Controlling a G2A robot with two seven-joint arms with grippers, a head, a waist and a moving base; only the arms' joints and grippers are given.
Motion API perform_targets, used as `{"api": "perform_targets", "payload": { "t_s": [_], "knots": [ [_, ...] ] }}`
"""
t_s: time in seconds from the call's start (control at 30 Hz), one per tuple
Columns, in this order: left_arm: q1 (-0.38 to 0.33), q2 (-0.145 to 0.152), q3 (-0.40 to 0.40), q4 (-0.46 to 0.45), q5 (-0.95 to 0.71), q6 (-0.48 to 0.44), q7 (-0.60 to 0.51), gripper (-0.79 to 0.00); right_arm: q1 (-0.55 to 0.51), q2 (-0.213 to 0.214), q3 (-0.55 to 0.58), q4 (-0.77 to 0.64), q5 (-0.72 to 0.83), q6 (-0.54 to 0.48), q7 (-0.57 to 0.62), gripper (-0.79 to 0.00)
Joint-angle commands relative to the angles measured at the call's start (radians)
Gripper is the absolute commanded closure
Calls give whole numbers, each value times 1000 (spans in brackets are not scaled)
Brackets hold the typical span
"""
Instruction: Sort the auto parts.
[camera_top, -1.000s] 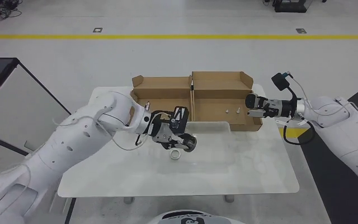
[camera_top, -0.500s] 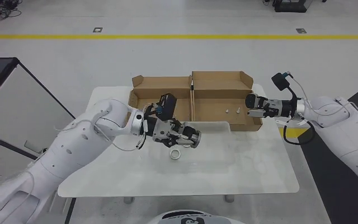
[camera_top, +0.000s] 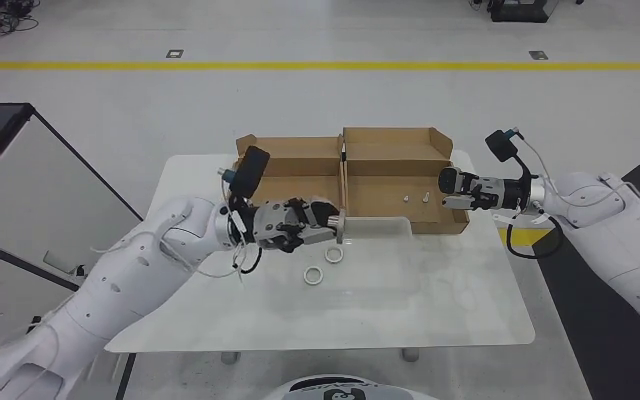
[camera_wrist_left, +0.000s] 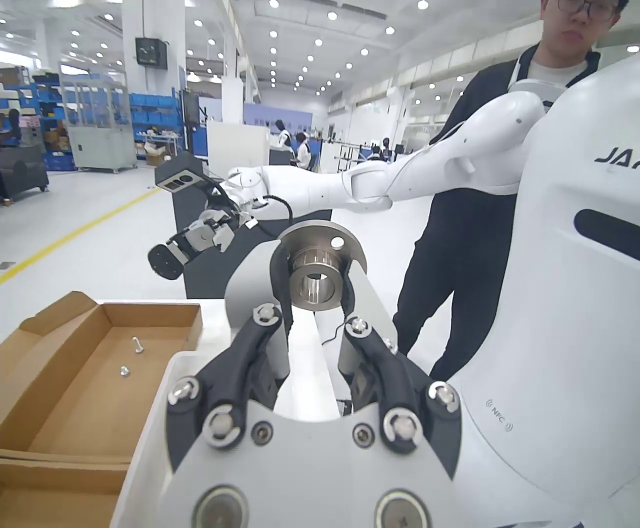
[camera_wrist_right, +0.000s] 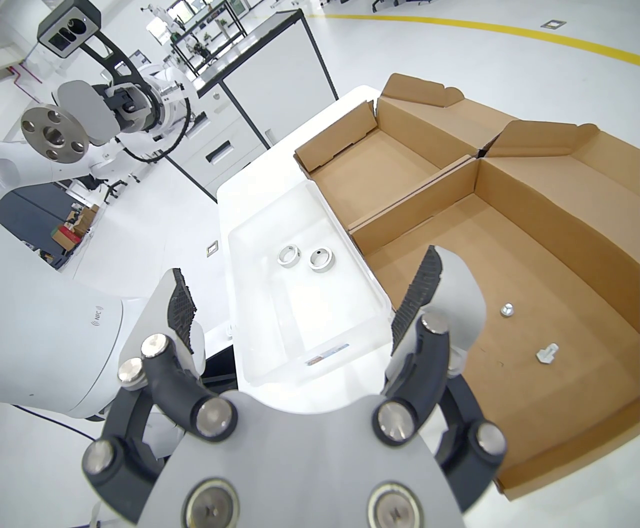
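The sorting looked to be somewhere in the middle. The left gripper held one flanged hub in the air, above the edge where the white tray meets the left box. Its jaws were pinching the short sleeve of the hub from both sides, and the round flange faced away from the wrist. This hub was not yet put down in any box, so I judge that this step was only half done.

Two small fasteners lay on the floor of the right box, a little apart from each other. I take them for parts already sorted. Two rings lay close together in the tray and were touched by no gripper; they seemed to be what was left to do, together with the hub.

The right gripper hung over the right side of the right box with its jaws spread and nothing between them.

By my count there were one hub, two rings, two fasteners, two cardboard boxes side by side and one tray, all but the hub on the white counter.
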Motion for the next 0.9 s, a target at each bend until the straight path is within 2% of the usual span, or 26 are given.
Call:
{"api": "perform_targets", "payload": {
  "t_s": [0.0, 0.27, 0.53, 0.67, 0.87],
  "knots": [
    [19, 10, -8, -3, 31, 0, 63, 0, 0, 0, 0, 0, 0, 0, 0, -785],
    [71, 58, -21, -6, 178, 0, 374, 0, 0, 0, 0, 0, 0, 0, 0, -785],
    [53, 110, 56, -11, 426, 0, 828, 0, 0, 0, 0, 0, 0, 0, 0, -785],
    [31, 129, 75, -33, 383, 0, 828, 0, 0, 0, 0, 0, 0, 0, 0, -785],
    [31, 129, 75, -33, 383, 0, 828, 0, 0, 0, 0, 0, 0, 0, 0, -785]
  ]
}}
